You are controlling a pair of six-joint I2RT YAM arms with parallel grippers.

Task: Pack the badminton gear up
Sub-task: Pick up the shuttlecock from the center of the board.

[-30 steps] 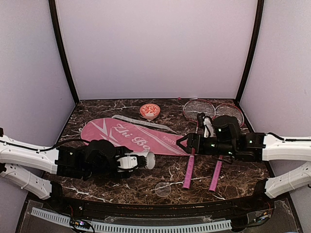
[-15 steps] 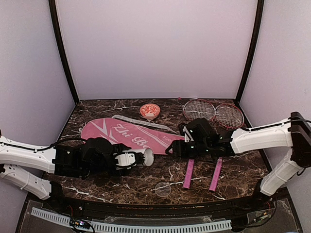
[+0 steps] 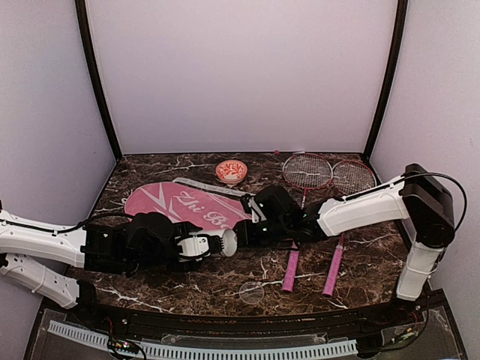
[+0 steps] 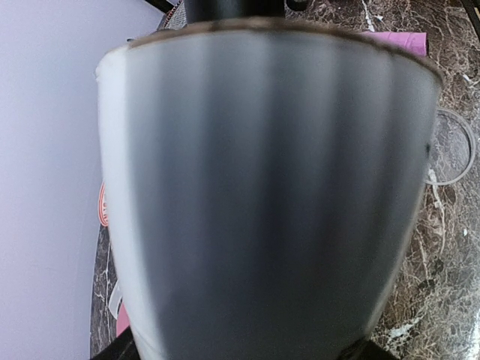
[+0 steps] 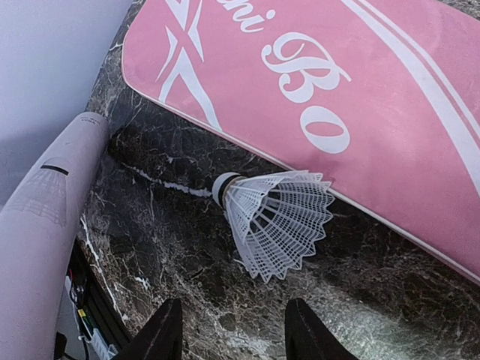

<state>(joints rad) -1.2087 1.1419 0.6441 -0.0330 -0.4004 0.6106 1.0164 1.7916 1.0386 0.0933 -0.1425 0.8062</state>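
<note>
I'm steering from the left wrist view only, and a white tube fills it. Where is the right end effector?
Observer: The right end effector is over the middle of the table, near the open end of the tube that the left end effector holds.
Operator: Is it carrying a shuttlecock?
Observer: No. Its wrist view shows its jaws open and empty. One shuttlecock lies on the table ahead of them, beside the cover.
Operator: Which way does the cork face?
Observer: Toward the tube.
</note>
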